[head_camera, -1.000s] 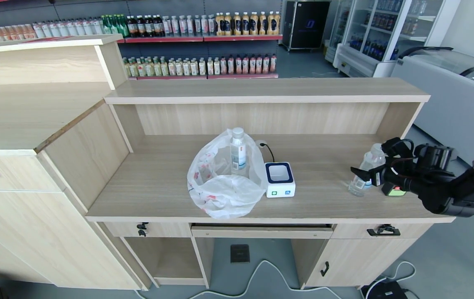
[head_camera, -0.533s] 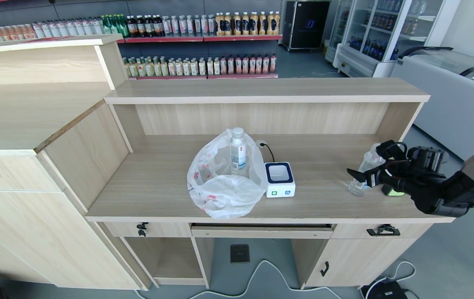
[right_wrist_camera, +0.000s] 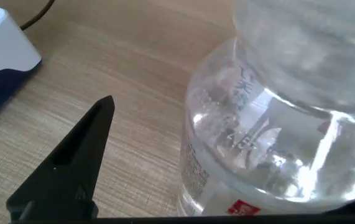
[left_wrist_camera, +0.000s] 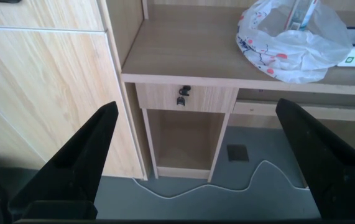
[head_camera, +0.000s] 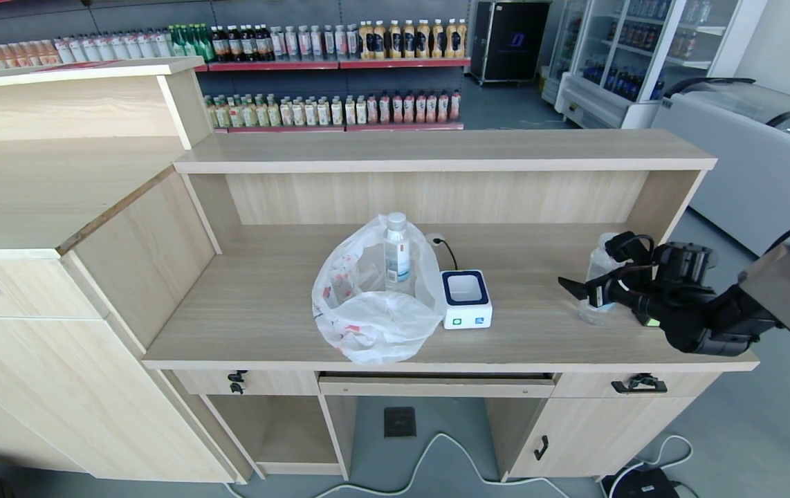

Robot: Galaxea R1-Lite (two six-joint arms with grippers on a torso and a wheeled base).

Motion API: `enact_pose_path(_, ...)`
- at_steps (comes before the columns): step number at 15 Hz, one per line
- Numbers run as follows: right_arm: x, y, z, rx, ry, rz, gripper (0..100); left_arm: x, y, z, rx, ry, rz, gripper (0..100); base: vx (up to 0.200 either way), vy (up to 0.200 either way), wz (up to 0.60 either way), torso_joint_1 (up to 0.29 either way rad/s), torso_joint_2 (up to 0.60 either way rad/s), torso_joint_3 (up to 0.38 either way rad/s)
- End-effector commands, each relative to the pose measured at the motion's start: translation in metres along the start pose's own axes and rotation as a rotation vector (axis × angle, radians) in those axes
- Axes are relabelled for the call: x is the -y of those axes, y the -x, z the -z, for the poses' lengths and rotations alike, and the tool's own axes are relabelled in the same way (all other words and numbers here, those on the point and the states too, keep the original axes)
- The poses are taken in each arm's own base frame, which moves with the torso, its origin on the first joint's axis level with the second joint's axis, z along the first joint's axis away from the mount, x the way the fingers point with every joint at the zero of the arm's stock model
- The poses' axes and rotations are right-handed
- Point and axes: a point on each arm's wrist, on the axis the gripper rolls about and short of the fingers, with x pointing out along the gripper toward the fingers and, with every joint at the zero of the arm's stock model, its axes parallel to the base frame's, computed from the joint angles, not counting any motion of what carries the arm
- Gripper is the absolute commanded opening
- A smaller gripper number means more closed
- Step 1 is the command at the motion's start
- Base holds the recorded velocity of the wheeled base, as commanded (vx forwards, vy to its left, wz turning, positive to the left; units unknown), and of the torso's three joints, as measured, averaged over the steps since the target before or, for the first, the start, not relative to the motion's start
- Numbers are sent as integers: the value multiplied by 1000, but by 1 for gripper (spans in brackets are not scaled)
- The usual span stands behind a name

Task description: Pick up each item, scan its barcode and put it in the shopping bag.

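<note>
The clear bottle (head_camera: 597, 280) stands upright near the right end of the counter (head_camera: 533, 339), long axis vertical, between the parted, unclamped fingers of the right gripper (head_camera: 585, 264). The left gripper (left_wrist_camera: 197, 106), also parted, hangs well apart, so the right arm is nearer

A small shop's checkout: a pale wooden bench (head_camera: 284, 290) carries a white barcode scanner (head_camera: 466, 299) and a printed plastic shopping bag (head_camera: 367, 311) just beside it. Behind the bench, red-edged shelves (head_camera: 340, 66) hold rows of bottled drinks (two tiers, tightly packed). Beyond the bench's right end stand glass-door coolers (head_camera: 644, 48) and a chest freezer (head_camera: 748, 138).
</note>
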Motion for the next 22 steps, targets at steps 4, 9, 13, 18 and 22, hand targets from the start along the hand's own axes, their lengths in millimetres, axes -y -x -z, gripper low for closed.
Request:
enact_pose_path(4,-8,-6,1,15,7,-13,0,0,0,0,0,1,-1,100,0,0,0,0,0,0)
enact_pose_path(9,-6,-3,-9,33,-25,-4,0,0,0,0,0,1,-1,100,0,0,0,0,0,0)
enact_pose_path(13,-6,22,-62,108,-136,-7,0,0,0,0,0,1,-1,100,0,0,0,0,0,0)
enact_pose_path(18,-21,95,-168,224,-328,-148,0,0,0,0,0,1,-1,100,0,0,0,0,0,0)
enact_pose_path(22,-32,197,-247,369,-249,-484,0,0,0,0,0,1,-1,100,0,0,0,0,0,0)
